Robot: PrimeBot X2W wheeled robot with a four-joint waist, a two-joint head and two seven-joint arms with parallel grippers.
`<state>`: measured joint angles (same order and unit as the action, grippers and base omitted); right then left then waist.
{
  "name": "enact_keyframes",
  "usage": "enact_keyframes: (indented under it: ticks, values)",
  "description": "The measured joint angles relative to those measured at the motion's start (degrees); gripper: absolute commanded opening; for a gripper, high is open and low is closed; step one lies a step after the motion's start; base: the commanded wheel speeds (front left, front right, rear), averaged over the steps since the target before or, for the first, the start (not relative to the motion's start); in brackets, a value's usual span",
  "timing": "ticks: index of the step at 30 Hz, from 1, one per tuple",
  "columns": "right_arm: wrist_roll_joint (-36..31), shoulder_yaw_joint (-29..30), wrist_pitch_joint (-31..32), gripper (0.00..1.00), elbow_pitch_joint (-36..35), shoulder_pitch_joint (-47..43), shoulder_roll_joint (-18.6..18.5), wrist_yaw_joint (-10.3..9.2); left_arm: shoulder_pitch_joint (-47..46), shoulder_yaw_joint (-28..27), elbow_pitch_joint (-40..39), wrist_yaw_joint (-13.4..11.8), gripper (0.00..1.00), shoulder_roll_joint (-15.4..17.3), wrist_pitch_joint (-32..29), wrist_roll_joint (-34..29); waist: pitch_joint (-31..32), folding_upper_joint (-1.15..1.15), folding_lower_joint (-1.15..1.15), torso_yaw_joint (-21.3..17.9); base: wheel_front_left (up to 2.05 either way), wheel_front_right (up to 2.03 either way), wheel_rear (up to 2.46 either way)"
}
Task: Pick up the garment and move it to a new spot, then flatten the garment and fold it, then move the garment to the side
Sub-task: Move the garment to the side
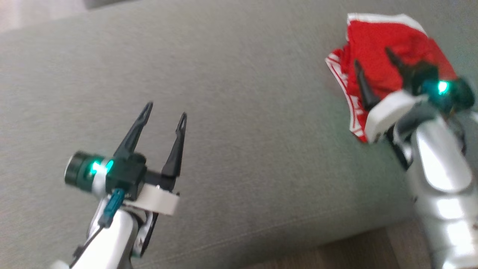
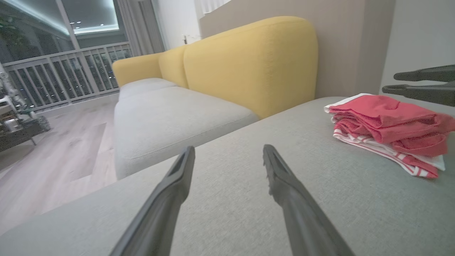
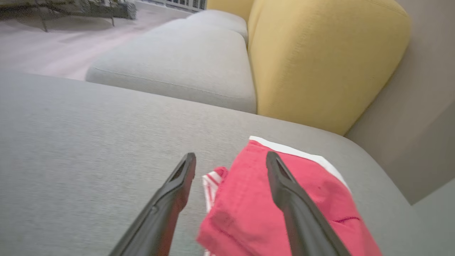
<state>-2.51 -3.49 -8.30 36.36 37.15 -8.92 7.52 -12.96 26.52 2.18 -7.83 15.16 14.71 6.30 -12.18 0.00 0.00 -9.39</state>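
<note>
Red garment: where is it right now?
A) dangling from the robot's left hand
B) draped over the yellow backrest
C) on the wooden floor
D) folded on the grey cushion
D: the garment lies folded on the grey cushion, with the right hand open over it.

garment (image 1: 381, 37): laid on cushion (image 1: 242, 112), far right
right gripper (image 1: 372, 56): held over garment
left gripper (image 1: 166, 111): held over cushion, well left of garment
</note>
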Motion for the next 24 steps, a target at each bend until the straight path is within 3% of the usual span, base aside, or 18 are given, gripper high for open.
enact_keyframes:
  ticks: [10, 16, 24]
  values:
    - [2.2, -0.5, -5.1, 1.00, -10.3, -16.9, 4.8, 0.00, 10.9, -5.0, 2.9, -1.7, 1.00, -4.7, 0.0, 2.1, 9.2, 0.00, 0.00, 6.5, 0.00, 0.00, 0.00]
    - [1.0, -0.8, -5.9, 1.00, -16.7, -26.1, 5.6, 0.00, 15.0, -6.8, 4.1, -1.2, 1.00, -6.4, 0.0, 0.6, 12.7, 0.00, 0.00, 10.6, 0.00, 0.00, 0.00]
    - [2.1, -1.4, -6.2, 1.00, -22.1, -31.4, 5.7, 0.00, 18.1, -7.2, 6.5, -1.3, 1.00, -7.6, 0.0, -2.4, 14.9, 0.00, 0.00, 13.3, 0.00, 0.00, 0.00]
